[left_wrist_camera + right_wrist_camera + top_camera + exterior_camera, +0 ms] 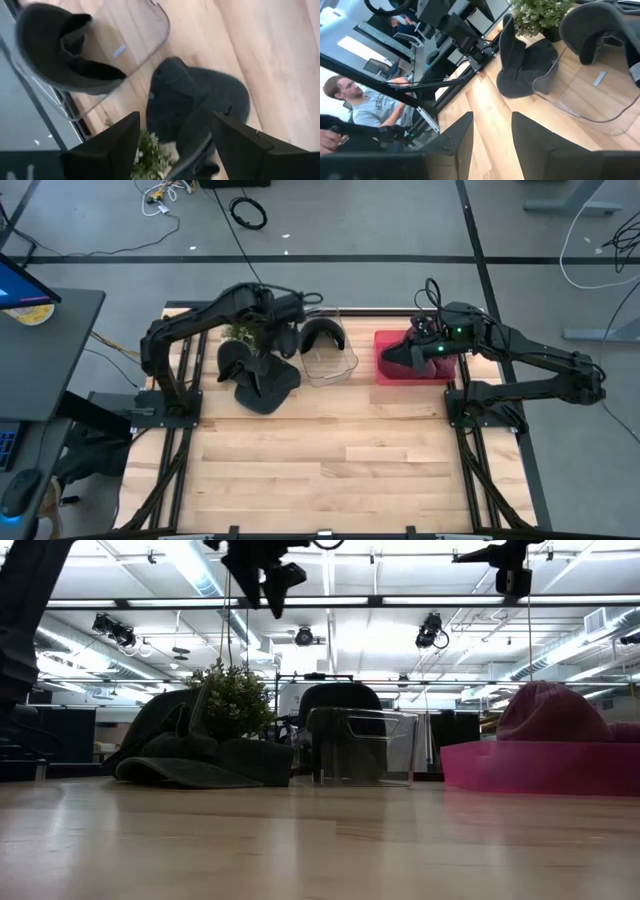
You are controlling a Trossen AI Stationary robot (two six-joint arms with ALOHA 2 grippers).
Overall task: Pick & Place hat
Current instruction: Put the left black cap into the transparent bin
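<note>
- My left fingers [175, 145] hang spread wide and empty above the dark hat [262, 380] on the surface [330, 450].
- My right fingers [487, 137] are narrowly parted and empty.
- Descending off-centre, I might snag the plant [240, 333].

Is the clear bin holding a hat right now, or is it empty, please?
Holding one: a dark hat lies inside the clear bin, seen from above and in the left wrist view. Other dark hats lie outside on the table.
</note>
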